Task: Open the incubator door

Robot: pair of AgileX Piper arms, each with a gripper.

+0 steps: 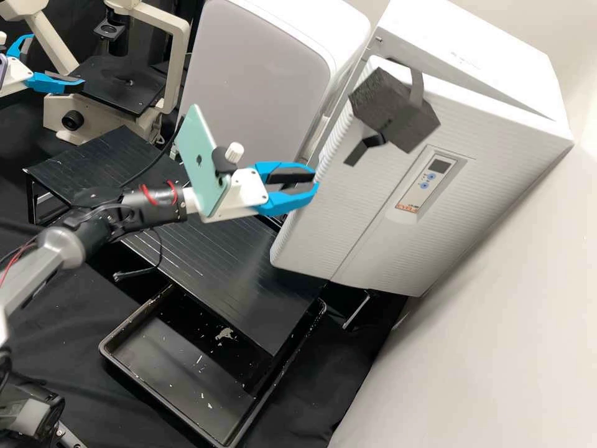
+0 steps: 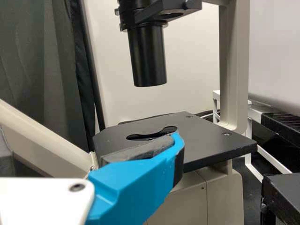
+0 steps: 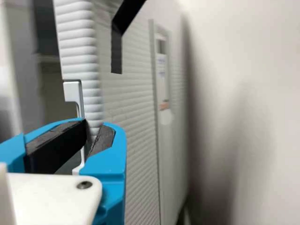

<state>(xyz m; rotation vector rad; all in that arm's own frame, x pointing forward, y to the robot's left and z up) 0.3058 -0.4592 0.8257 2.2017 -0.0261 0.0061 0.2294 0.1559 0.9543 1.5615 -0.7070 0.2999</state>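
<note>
Evidently, right pincer (image 3: 93,131) narrow on the door (image 1: 360,211)

The pads (image 3: 56,146) stand close together about the ribbed edge (image 3: 77,47), which fits the narrow gap between them; how hard they press, I cannot tell. Just beside one of them is a pale bracket (image 3: 72,91).

The door spreads out from the pincer, seemingly ajar, its top edge parted from the body (image 1: 460,43). Being hinged, it should swing rather than need lifting: a stiff, fairly light panel, perhaps with some drag from a seal. The flat face looks slippery; the ribs offer better purchase. Best hold is this free edge, well apart from the likely hinge side, where leverage is greatest. A straight tug could let the pads slide off, so the pull wants an arc.

Farther out, the foam block (image 1: 380,102) and panel (image 1: 429,180) are poor holds. Well apart from the right pincer, the left pincer (image 1: 57,60) is spread wide beside the microscope (image 1: 102,81).
</note>
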